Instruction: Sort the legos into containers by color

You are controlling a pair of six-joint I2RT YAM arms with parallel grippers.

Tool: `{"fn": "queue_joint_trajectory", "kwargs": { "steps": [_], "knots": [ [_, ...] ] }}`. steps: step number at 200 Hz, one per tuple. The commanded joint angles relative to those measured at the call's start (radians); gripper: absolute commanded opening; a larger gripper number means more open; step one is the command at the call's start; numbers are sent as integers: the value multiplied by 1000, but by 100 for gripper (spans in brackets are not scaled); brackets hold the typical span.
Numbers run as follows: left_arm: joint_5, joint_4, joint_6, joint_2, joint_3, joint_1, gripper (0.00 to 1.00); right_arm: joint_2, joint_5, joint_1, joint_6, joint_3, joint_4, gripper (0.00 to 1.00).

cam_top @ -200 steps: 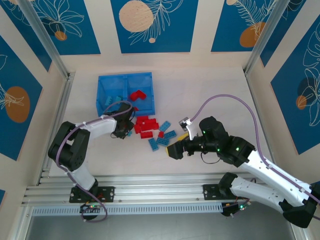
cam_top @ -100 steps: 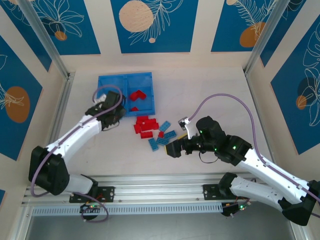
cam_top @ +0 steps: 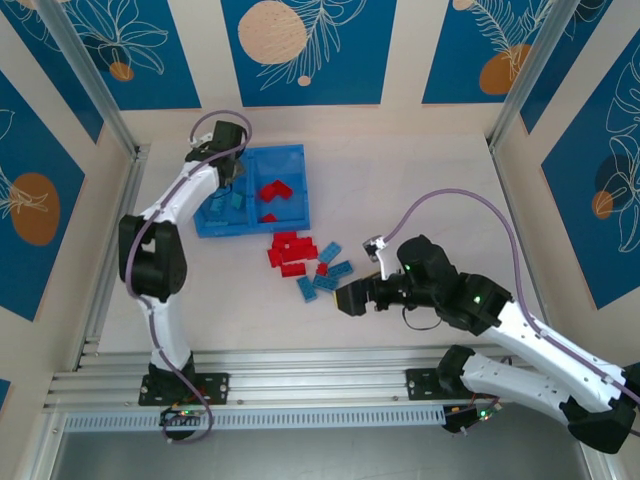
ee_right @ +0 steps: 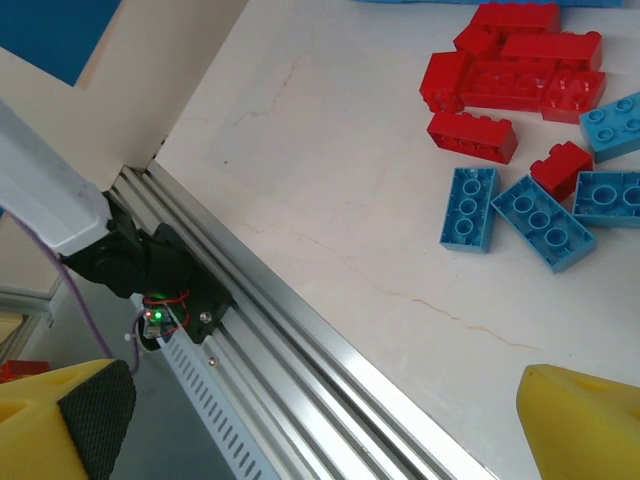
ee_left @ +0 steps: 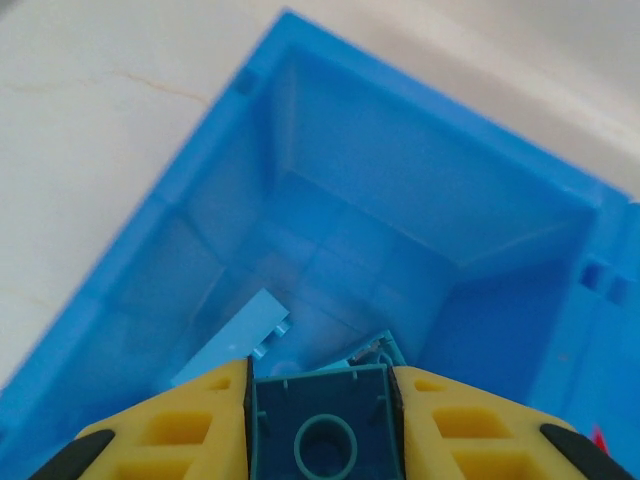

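The left gripper [ee_left: 320, 405] is clamping a teal brick [ee_left: 322, 440] between its yellow fingers, with the brick's underside facing the wrist camera. It's hanging over the tray [ee_left: 190, 200], with the left compartment opening straight below and ahead of the jaws. A light blue brick [ee_left: 232, 345] is lying on the floor just under the left finger, and another is peeking out from behind the held piece.

Main worry: if it's letting go from up here, the brick is landing on those two and could be bouncing. It could go out over the shallow wall, or across the middle wall [ee_left: 600, 270] off to the gripper's right and into the red side. Hard to say how high it's sitting since the wrist view is blurry, so maybe that's overblown. It could also be sticking to one pad and dropping crooked.

The right gripper [ee_right: 320, 430] is standing wide open with nothing in it, and the loose pile [ee_right: 510, 85] is lying ahead and to the right of its fingers. Reds and blues are touching there, so it's risking pinching two at once.
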Motion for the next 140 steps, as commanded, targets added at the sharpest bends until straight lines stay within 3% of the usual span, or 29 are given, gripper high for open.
{"fn": "queue_joint_trajectory", "kwargs": {
  "steps": [1, 39, 68, 109, 140],
  "knots": [
    [75, -43, 13, 57, 68, 51, 29, -51, 27, 12, 34, 33, -58, 99],
    [113, -40, 31, 62, 86, 58, 59, -99, 48, 17, 52, 21, -77, 100],
    [188, -27, 37, -59, 27, 55, 61, -78, 50, 17, 50, 9, -32, 99],
    [313, 121, 36, -543, -358, -17, 58, 60, 107, 18, 27, 35, 17, 100],
    [309, 136, 295, -910, -541, -214, 57, 253, 166, 20, -12, 93, 51, 100]
  ]
}}
